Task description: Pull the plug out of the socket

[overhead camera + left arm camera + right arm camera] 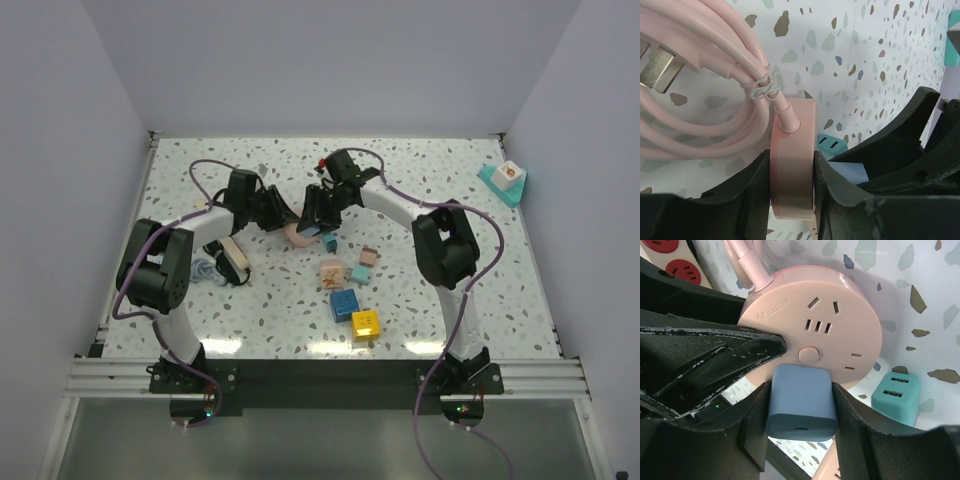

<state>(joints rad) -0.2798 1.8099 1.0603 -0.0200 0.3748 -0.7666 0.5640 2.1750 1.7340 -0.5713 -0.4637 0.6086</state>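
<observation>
Right fingers (860,435) closed on blue plug (800,400) sides; left fingers (740,200) clamp pink socket (792,165) rim. We pull straight out, socket braced firm, no twisting.

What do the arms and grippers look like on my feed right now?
Left arm and right arm: white links, bulky black joint housings, with a purple cable looping along each. Left gripper and right gripper: matte black, two thick fingers.

The plug (800,402) sits in the socket (835,315) — a small adapter (896,396) lies just to its right.
</observation>
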